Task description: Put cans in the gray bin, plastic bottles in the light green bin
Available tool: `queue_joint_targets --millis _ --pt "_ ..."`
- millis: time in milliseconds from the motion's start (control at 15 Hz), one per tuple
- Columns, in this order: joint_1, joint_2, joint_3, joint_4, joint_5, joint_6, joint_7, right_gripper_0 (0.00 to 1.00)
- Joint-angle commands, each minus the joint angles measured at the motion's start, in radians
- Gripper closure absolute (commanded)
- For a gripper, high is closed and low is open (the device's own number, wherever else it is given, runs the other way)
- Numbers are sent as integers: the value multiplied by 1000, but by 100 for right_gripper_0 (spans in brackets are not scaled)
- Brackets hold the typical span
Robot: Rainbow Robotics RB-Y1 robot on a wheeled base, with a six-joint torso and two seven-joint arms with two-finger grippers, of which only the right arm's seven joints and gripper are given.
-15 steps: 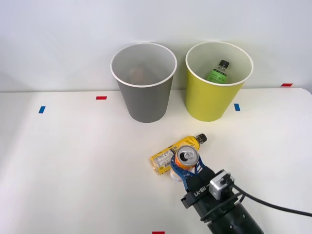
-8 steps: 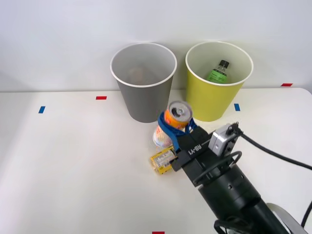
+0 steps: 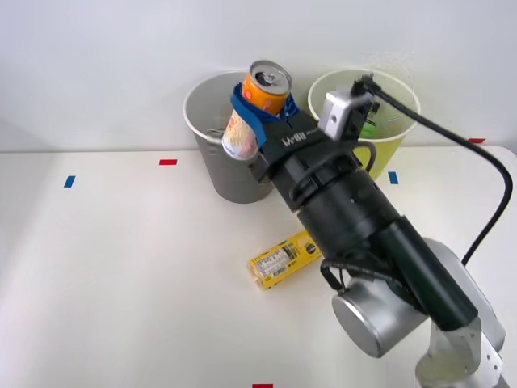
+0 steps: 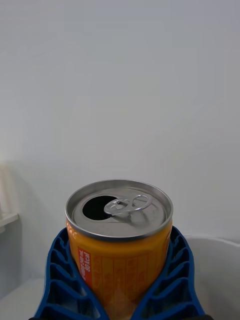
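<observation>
Up went the can (image 3: 254, 109): a second ago it sat low in the middle of the front view, beside the yellow bottle (image 3: 283, 260), and now it is high in the upper middle of the picture. The right gripper (image 3: 252, 113) has climbed with it, and the arm that was only a dark stub at the bottom edge now reaches a long way up the frame.

The blue ribbed fingers (image 4: 62, 272) are closed snugly on the can, one on each side, pressing its orange wall. The can's silver top shows plainly in the wrist view, with the pull-tab folded back and the drinking hole open. In the front view the can leans a little, its top pointing up and to the right, and its pink and white lower part sticks out below the fingers.

The can hangs in front of the gray bin's (image 3: 230, 174) white rim, near the bin's right side. The light green bin (image 3: 380, 170) stands just to the right, partly hidden by the arm, and a clear bottle (image 3: 369, 125) with a green label peeks out inside it.

The yellow bottle lies on its side on the white table (image 3: 121, 283), lower in the frame, partly under the arm.
</observation>
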Motion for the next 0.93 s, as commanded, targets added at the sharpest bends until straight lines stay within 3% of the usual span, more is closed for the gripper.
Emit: queue_joint_targets --millis 67,200,400,467,933 --pt "-148 70 -89 1 -9 238 -13 100" --pt "-220 86 -106 50 -15 292 -18 100" --pt "-340 101 -112 344 -24 30 -30 100" --pt "-373 107 -120 397 -23 19 -26 100" --pt "-533 116 -134 653 66 4 -29 100"
